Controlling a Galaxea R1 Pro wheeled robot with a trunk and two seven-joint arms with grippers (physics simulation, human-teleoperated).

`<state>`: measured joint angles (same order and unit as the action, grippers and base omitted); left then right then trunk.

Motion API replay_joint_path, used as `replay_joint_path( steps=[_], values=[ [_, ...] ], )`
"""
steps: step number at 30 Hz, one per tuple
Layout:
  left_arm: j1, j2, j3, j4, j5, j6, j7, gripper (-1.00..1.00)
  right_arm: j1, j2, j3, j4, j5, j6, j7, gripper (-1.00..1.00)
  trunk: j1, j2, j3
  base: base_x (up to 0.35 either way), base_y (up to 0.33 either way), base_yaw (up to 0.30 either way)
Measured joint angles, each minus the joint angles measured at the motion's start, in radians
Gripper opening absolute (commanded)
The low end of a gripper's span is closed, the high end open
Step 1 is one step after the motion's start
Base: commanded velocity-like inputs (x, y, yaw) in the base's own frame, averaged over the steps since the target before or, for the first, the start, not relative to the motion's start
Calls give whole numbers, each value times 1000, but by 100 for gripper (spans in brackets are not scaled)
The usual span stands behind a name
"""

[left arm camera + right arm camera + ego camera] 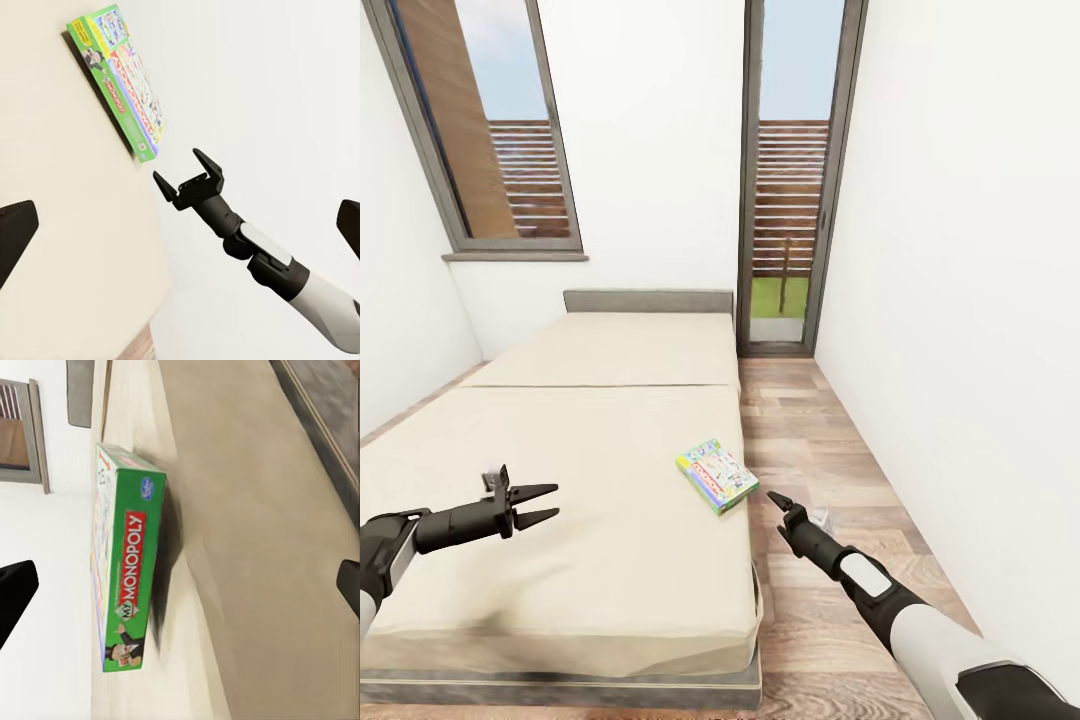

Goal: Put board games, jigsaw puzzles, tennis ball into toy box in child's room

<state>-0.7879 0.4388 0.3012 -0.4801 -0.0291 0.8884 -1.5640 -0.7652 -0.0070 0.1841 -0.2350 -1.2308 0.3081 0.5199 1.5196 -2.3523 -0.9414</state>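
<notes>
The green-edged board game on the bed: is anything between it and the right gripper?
Nothing visible. The board game lies flat near the bed's right edge, and the open right gripper hovers just beside it with only open air between.

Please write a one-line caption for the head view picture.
Both open grippers, left and right, flank a green-edged board game near the bed's right edge.

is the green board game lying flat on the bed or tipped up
Flat: the green board game lies cover-up on the bed near its right edge, untouched by the right gripper.
</notes>
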Motion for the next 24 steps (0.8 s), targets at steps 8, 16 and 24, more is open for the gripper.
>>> replay_joint_path(
  steps=[8, 16, 24],
  values=[
    [0, 1, 1, 0, 0, 0, 0, 100, 0, 0, 4, 0, 3, -1, 1, 100, 0, 0, 0, 0, 0, 0],
    [0, 3, 3, 0, 0, 0, -2, 100, -1, 0, 5, 0, 5, -1, 1, 100, 0, 0, 0, 0, 0, 0],
    [0, 3, 3, 0, 0, 0, -2, 100, 0, 0, 5, 0, 5, -2, 1, 100, 0, 0, 0, 0, 15, 0]
  ],
)
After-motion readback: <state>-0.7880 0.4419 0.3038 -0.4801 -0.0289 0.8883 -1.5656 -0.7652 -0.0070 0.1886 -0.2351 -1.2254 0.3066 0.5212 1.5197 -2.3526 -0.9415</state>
